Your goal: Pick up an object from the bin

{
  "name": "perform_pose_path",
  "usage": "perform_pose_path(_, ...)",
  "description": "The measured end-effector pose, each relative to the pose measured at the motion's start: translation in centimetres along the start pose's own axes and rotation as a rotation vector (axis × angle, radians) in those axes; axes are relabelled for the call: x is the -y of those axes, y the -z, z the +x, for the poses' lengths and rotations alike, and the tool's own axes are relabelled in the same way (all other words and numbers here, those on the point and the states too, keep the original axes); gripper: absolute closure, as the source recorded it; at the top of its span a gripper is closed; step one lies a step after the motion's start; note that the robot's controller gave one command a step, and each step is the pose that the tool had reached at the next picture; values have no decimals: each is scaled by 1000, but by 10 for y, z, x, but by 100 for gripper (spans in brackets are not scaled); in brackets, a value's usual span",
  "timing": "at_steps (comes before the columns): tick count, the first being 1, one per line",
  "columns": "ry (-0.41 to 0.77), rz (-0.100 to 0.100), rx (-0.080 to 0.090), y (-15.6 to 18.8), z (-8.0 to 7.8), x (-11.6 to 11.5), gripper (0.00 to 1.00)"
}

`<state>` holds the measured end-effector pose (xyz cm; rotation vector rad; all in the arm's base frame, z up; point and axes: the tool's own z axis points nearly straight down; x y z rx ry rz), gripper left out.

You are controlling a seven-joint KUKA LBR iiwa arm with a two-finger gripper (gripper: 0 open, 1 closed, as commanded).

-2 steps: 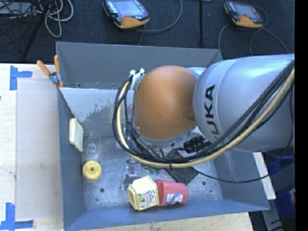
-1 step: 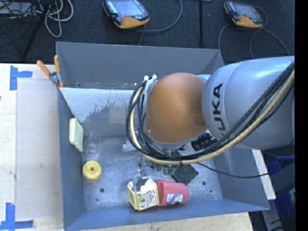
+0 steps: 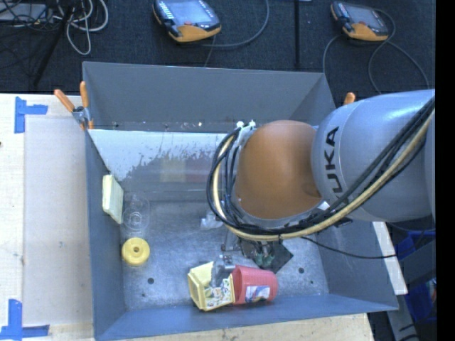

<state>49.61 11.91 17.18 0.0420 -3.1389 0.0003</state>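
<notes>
Okay, yellow cup and red cup side by side: flat on the floor of the bin [image 3: 167,265], close to the near wall, about mid-width. Open yellow cup to the left, separate red cup to the right. Just on its far side, gripper [image 3: 229,256], low over the floor under the orange wrist cover [image 3: 274,169] and its cable loops, tip at or just short of the cups' far edge, about where yellow meets red. Touching or not, cannot tell. Open or closed, cannot tell either, hidden in shadow under the wrist. Judged next: a short shift toward the near wall, then a close across one cup, near to far, not along the pair. Risk: shoving the cups against the near wall instead of straddling one. Farther out, well apart to the left: yellow round cap [image 3: 135,251], clear cup [image 3: 134,217] just beyond it, pale yellow block [image 3: 111,196] against the left slope. None of those near the gripper.
</notes>
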Motion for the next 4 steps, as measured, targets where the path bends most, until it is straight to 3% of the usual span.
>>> perform_pose_path(1, 33, 0, 0, -23, 6, 16, 0)
perform_pose_path(2, 182, 0, 1, -65, -2, 17, 0)
perform_pose_path(3, -122, -3, -4, -88, 0, 16, 100)
perform_pose_path(4, -122, -3, -4, -88, 0, 16, 100)
